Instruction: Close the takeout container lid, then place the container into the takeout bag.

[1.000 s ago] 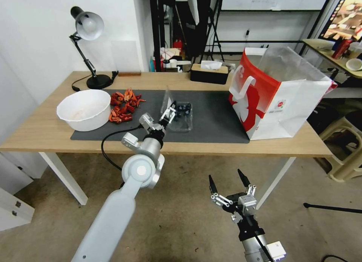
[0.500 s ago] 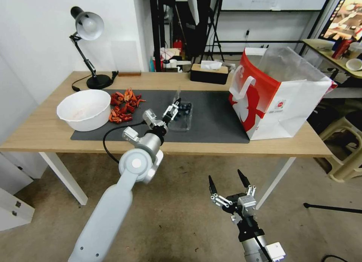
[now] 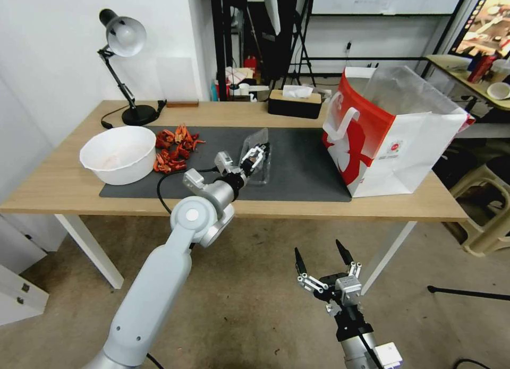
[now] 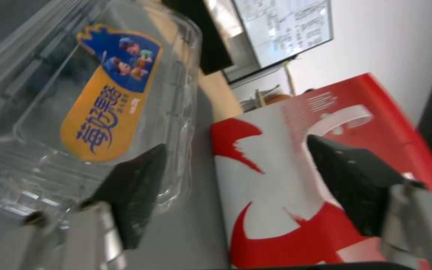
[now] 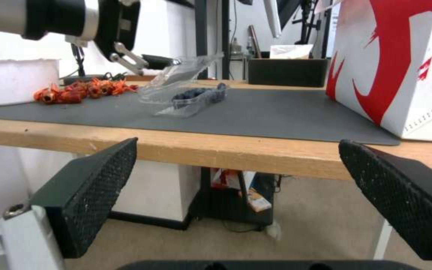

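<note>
Black-tipped left gripper point(image 3: 257, 152) spread open, gripping nothing, one finger against the lid point(image 4: 101, 108) | lid half-lowered over the container point(image 3: 258, 170) on the grey mat point(image 3: 303, 167) | step: closing; next needs a downward press | bag point(image 3: 393, 140) nearby | right gripper point(image 3: 324, 260) open, parked low.

The clear container point(image 3: 258, 170) is sitting on the mat with dark blueberries inside. Its lid point(image 3: 255, 146), bearing an orange-and-blue label point(image 4: 107, 101), is tilting half-closed over it. The red-and-white bag point(image 3: 390, 132) is standing open to the right, well apart.
</note>
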